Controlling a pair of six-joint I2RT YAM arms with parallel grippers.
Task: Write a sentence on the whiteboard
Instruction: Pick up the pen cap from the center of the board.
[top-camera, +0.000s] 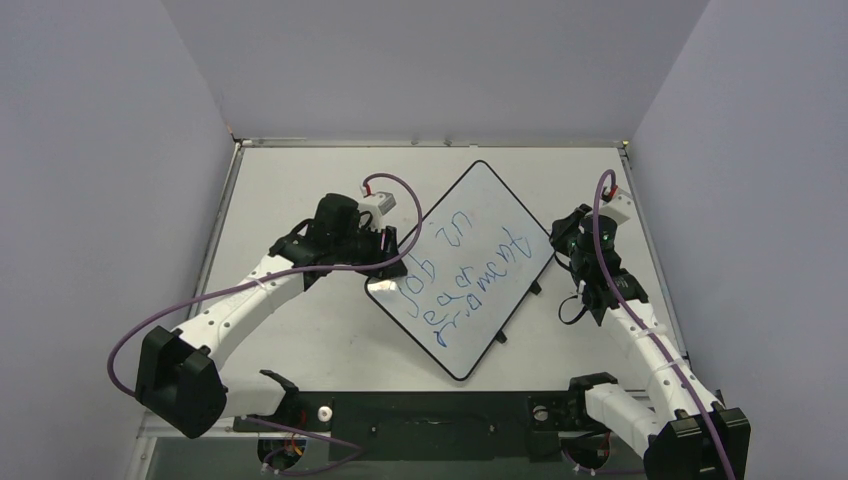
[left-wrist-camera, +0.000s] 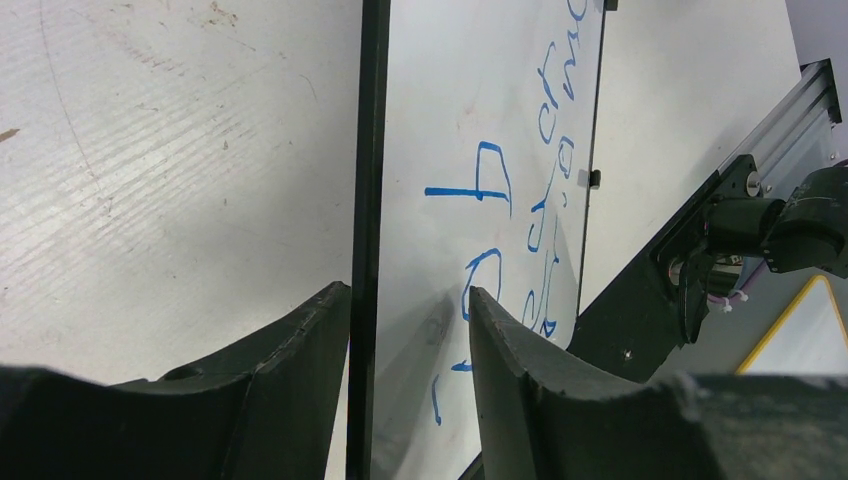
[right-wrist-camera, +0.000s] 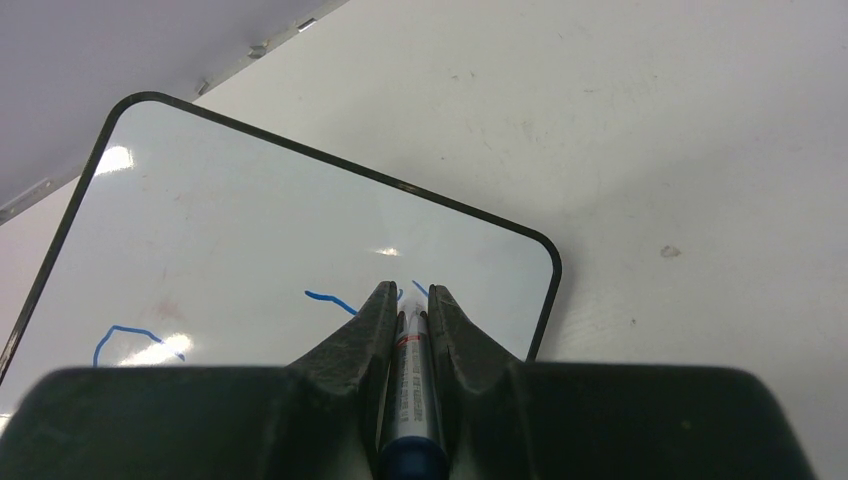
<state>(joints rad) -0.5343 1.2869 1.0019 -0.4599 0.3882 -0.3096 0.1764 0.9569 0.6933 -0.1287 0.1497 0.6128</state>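
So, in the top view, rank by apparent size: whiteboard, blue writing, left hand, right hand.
1. whiteboard
2. blue writing, contained within it
3. left hand and right hand: similar size, too close to rank

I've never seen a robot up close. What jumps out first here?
A whiteboard lying cornerwise mid-table, covered in wobbly blue handwriting. At its right corner the right arm's jaws pinch a marker, while the left arm's jaws stand open on either side of its left edge.
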